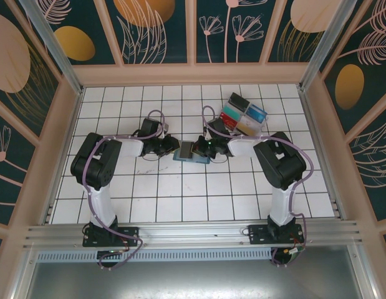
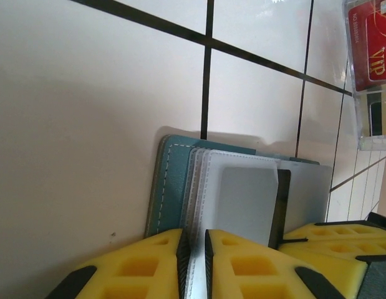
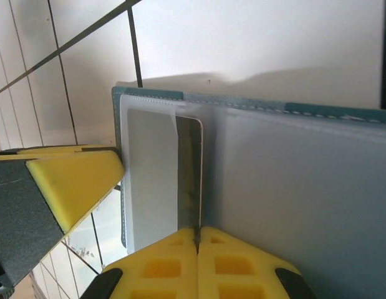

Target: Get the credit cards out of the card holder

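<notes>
The teal card holder (image 1: 191, 151) lies open on the tiled floor between both grippers. In the left wrist view its teal cover (image 2: 174, 180) and pale stitched sleeves spread out, and my left gripper (image 2: 194, 240) is closed to a narrow gap on a sleeve's edge. My right gripper (image 3: 197, 233) is shut on the thin edge of a credit card (image 3: 191, 174), which stands between the sleeves of the card holder (image 3: 292, 187), still partly inside. That card shows as a dark strip (image 2: 280, 205) in the left wrist view. A red card marked VIP (image 2: 370, 43) lies in the clear tray.
The clear plastic tray (image 1: 244, 114) with coloured compartments stands just behind the right gripper (image 1: 203, 149). The left gripper (image 1: 173, 147) faces it across the holder. Wooden walls ring the white tiled floor (image 1: 199, 193), which is bare toward the front.
</notes>
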`<state>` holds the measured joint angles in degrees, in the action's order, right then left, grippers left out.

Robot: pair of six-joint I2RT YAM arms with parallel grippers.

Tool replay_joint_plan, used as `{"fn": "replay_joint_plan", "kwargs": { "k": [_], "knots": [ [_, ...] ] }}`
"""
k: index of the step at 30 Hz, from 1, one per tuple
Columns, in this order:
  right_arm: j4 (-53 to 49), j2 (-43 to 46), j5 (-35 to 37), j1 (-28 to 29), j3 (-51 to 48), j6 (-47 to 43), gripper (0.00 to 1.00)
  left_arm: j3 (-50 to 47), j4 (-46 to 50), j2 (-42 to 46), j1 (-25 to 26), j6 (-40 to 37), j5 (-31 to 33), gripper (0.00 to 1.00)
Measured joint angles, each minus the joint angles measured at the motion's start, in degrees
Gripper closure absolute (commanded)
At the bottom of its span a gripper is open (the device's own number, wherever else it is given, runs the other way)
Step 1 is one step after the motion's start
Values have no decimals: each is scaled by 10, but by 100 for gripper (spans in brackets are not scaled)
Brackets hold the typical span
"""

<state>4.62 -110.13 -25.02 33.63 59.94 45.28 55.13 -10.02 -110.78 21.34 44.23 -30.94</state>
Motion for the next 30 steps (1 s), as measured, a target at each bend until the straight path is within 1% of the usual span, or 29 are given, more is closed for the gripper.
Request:
{"fn": "replay_joint_plan", "kwargs": {
  "k": [6,11,20,23,25,29,30],
  "knots": [
    [3,30,-10,-17,-37,-2,100,3,9,1,0,-5,1,80],
    [4,60,-17,-19,-57,-6,100,5,17,2,0,-8,0,79],
    [3,127,-20,-47,-90,-24,100,28,55,9,0,-12,0,74],
    [3,136,-21,-52,-95,-30,100,30,63,17,0,-13,0,67],
    [4,146,-21,-52,-101,-32,100,30,69,30,0,-13,1,60],
    [21,174,-37,-54,-110,-34,100,26,61,71,-3,-5,-13,38],
    [32,182,-47,-56,-111,-34,100,23,52,84,-5,-2,-23,31]
  ]
}}
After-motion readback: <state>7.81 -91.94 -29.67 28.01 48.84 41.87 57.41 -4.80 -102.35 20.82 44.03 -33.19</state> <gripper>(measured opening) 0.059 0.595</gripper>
